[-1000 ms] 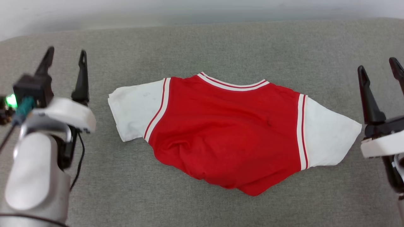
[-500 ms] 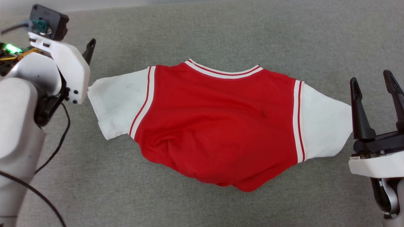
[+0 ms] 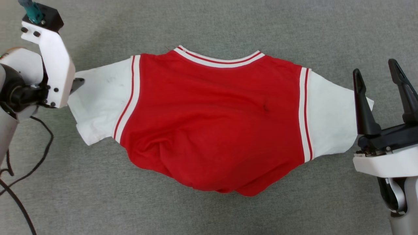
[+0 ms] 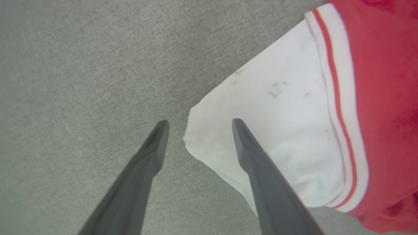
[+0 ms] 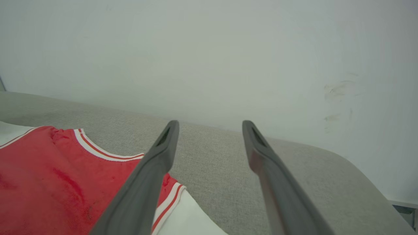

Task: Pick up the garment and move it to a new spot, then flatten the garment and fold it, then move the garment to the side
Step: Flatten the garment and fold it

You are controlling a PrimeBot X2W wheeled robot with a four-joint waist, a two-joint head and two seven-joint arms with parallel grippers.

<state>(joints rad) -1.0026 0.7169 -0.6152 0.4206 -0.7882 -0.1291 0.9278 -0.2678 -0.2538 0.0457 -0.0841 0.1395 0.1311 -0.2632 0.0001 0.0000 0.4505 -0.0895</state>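
The garment (image 3: 212, 120), red with white sleeves and striped trim, lies spread on the grey cloth surface (image 3: 209, 215), collar away from me and its lower part bunched toward me. My left gripper (image 3: 72, 85) points down at the outer end of the garment's left sleeve (image 3: 98, 104). Seen from the left wrist, the left gripper (image 4: 200, 125) is open, one finger on bare cloth and the other over the sleeve (image 4: 277, 124), straddling its corner. My right gripper (image 3: 375, 70) stands open beside the right sleeve (image 3: 329, 124), fingers up and holding nothing. The right gripper (image 5: 210, 125) faces the wall.
A pale wall (image 5: 228, 58) rises behind the surface, whose rounded edge (image 5: 352, 163) curves off at the right. A black cable (image 3: 29, 169) hangs from my left arm at the lower left. Bare grey cloth surrounds the garment.
The head camera has tilted down and closer, shifting the whole picture. My left arm swung from fingers-up to pointing down at the left sleeve's end. The right gripper stays open near the right sleeve.
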